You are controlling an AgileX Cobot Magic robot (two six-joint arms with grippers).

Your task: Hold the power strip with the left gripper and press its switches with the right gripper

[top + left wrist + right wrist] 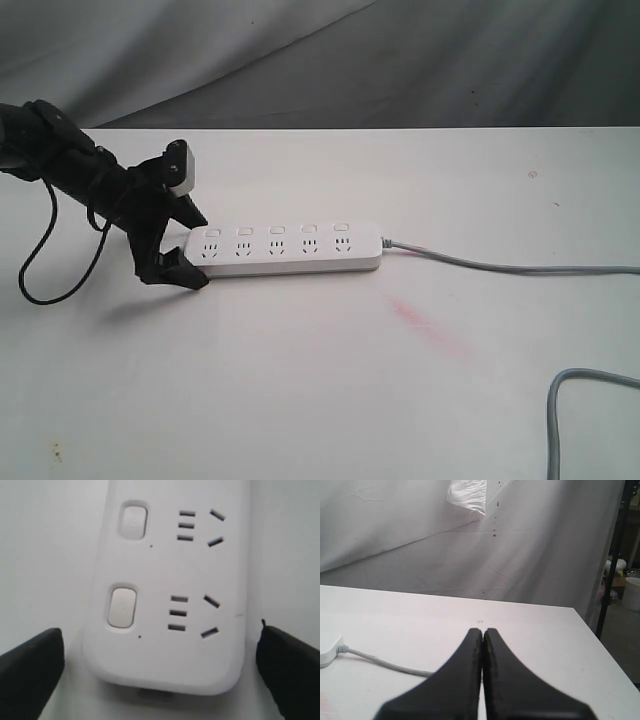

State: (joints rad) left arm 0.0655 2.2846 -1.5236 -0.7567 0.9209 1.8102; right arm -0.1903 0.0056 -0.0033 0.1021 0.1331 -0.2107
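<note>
White table [300, 400], grey drape [300, 60] behind | left hand [196, 250] wide, astride power strip [290, 248] end | right hand [482, 633] closed, empty

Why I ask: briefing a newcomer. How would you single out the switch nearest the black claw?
On the white table lies a white power strip with five switched sockets. Follow it to the end flanked by the left gripper's open fingers. The switch there is the last in the row, farthest from the grey cord.

Smooth white plastic power strip [290, 250], matt table [300, 390]
</note>
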